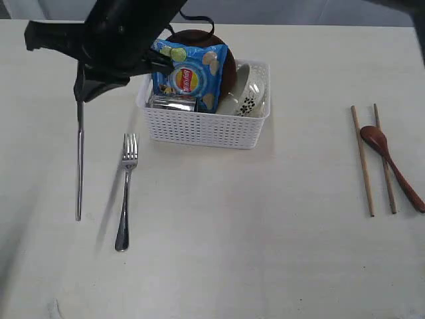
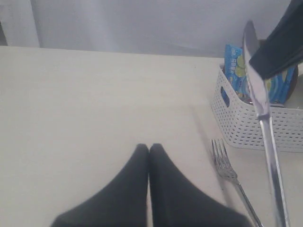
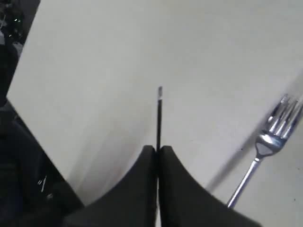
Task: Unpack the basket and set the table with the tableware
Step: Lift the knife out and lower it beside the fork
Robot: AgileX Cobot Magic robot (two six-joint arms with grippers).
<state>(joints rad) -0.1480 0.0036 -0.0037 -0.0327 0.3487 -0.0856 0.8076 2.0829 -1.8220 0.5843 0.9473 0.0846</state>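
Cream-beige table (image 1: 265,252) beneath both grippers. White basket (image 1: 206,126) stands just beside the right gripper (image 1: 80,93), holding a blue chip bag (image 1: 189,76) and a pale bowl (image 1: 249,90). Steel knife (image 1: 79,159), pinched by its blade in the right gripper's closed jaws, points handle-down toward the table. Fork (image 1: 125,193) lies flat near the knife, on its basket side. Chopsticks (image 1: 362,161) and spoon (image 1: 374,137) lie well apart from that gripper, beyond the basket. Left gripper (image 2: 149,147) is closed with nothing between its fingers
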